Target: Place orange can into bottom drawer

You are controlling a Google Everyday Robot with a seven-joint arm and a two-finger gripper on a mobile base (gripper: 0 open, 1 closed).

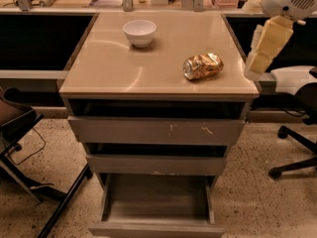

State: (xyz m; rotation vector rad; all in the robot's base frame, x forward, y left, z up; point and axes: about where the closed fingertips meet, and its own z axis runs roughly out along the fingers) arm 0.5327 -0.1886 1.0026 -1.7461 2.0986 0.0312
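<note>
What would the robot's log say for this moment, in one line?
orange can: lying on cabinet top | bottom drawer: open | end effector: right of cabinet top, apart from orange can

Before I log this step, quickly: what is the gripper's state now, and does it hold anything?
Gripper: open; it is just right of the cabinet top, apart from the orange can lying there.

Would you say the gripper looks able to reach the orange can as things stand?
Probably yes: the gripper hangs off the right edge of the cabinet, the orange can lies near that edge, with nothing between them.
</note>
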